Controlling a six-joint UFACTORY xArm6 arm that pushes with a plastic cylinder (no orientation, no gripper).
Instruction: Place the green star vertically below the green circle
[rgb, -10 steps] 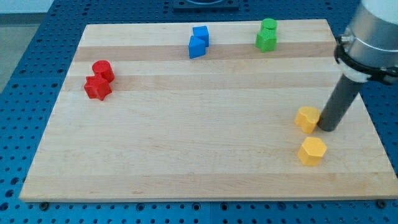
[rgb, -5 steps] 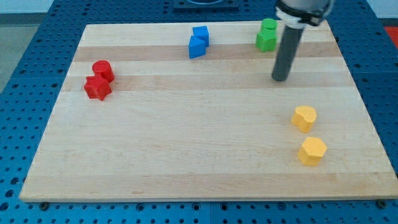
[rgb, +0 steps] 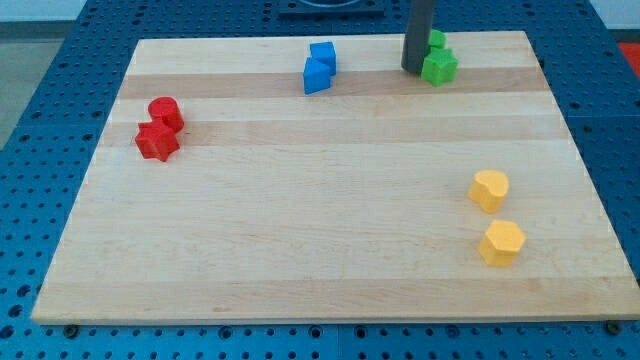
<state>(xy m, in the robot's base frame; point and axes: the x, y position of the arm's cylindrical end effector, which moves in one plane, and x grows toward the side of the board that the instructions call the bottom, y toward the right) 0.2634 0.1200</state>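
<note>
The green star lies near the board's top edge, right of centre. The green circle sits just above it, touching it and partly hidden by the rod. My tip rests on the board right against the star's left side. The dark rod rises from there straight out of the view's top.
Two blue blocks sit together at the top centre. A red cylinder and a red star sit at the left. Two yellow blocks lie at the lower right. The wooden board ends near the green blocks.
My tip moved from beside the upper yellow block up across the board to the green star's left side. The green star has shifted slightly right.
</note>
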